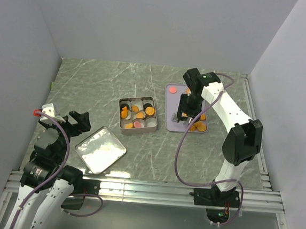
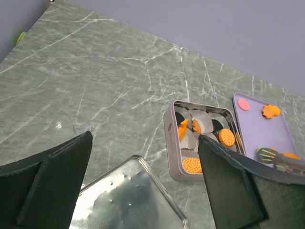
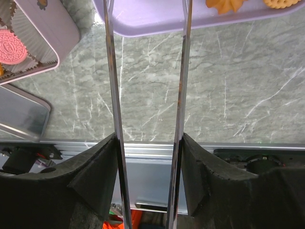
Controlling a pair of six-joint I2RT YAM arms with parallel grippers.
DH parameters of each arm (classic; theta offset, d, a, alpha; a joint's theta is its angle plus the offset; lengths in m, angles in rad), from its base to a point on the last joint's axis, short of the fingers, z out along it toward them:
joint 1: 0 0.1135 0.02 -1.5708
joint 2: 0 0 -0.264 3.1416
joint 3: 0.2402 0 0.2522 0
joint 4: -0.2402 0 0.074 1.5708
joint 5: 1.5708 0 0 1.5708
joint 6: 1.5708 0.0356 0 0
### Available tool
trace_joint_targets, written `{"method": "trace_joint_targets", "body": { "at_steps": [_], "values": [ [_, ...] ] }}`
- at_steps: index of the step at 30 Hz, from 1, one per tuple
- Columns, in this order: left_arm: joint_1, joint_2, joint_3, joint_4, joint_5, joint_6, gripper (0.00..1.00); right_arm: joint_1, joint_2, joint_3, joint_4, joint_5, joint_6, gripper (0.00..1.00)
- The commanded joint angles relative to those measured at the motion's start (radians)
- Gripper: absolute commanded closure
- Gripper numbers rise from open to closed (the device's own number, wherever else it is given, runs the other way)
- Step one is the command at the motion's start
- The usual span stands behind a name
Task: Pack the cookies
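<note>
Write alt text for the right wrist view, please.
The right gripper holds metal tongs, whose two arms run straight up the frame to the lavender tray with orange cookies at the top edge. The tin, one pink cookie inside, sits top left above a flat metal lid.

the top camera looks down from high behind, both wrist cameras sit low and close, all showing the tin point(image 2: 170, 138).

This is looking like a robotics lab booth: plain grey walls point(image 1: 150, 23) are closing in around the marble-patterned table point(image 1: 91, 82), aluminium rails point(image 1: 146, 189) running along its near edge.
</note>
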Motion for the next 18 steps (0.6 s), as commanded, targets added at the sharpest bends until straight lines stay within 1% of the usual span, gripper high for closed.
{"method": "trace_joint_targets", "body": {
  "at_steps": [1, 12, 15, 18],
  "values": [
    [-0.001, 0.005, 0.0, 0.04, 0.009, 0.009, 0.01, -0.006, 0.003, 0.039, 0.019, 0.023, -0.01, 0.41],
    [-0.001, 0.011, 0.0, 0.041, 0.009, 0.009, 0.01, -0.005, 0.046, 0.059, 0.027, 0.008, -0.004, 0.42],
    [-0.001, 0.01, 0.0, 0.041, 0.009, 0.009, 0.01, -0.006, 0.053, 0.057, 0.027, 0.01, -0.006, 0.43],
    [-0.001, 0.013, 0.0, 0.041, 0.009, 0.009, 0.01, -0.006, 0.056, 0.056, 0.024, 0.014, -0.004, 0.47]
  ]
}}
